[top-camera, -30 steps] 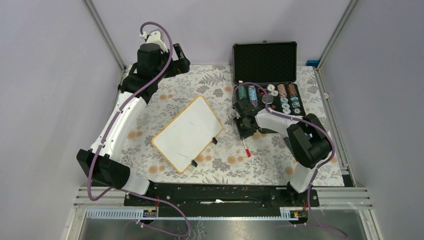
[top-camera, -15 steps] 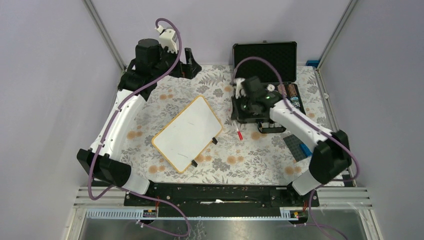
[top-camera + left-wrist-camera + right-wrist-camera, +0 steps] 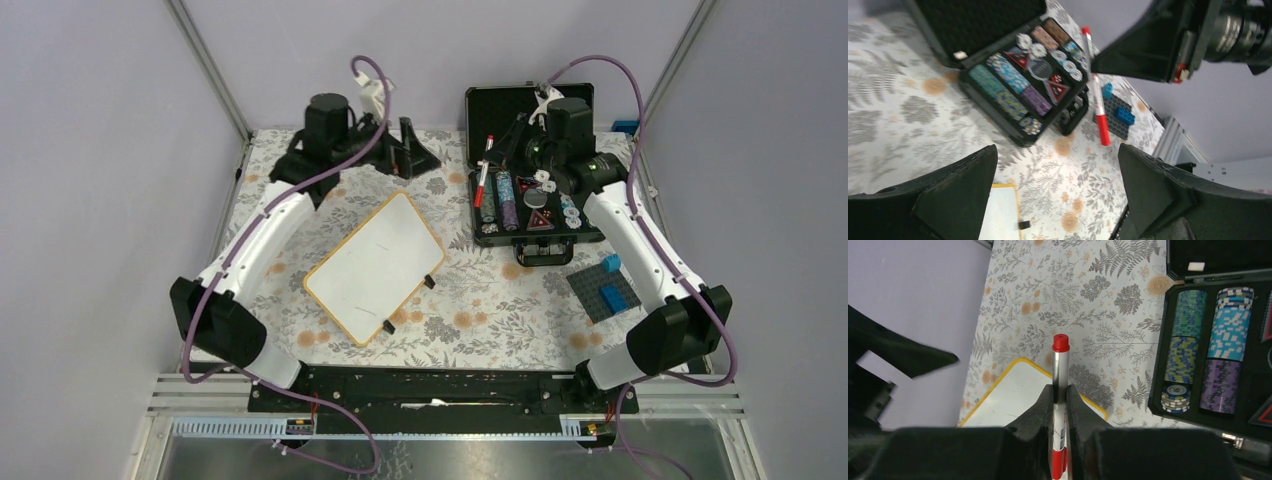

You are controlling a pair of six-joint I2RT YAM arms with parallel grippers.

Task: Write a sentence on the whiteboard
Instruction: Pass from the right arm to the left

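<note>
1. Right tool (image 3: 1059,395): closed on a red-capped marker (image 3: 1060,365), gripping the barrel between both fingers. One red end projects beyond the fingertips. In the top view the marker sits over the far-left part of the open black case (image 3: 530,120).
2. Left tool (image 3: 1056,150): jaws fully apart, gripping nothing. It is positioned at the far side of the surface (image 3: 470,320), left of the case.
3. Whiteboard (image 3: 375,265): lies flat on the floral surface, left of centre and between the two arms, turned diagonally. Two black feet show on its right edge. It is well apart from both tools and from the marker.
4. Case: holds stacked chips in rows. It stands at the far right of the surface.
5. Block plate (image 3: 603,292): lies near right, carrying blue blocks
</note>
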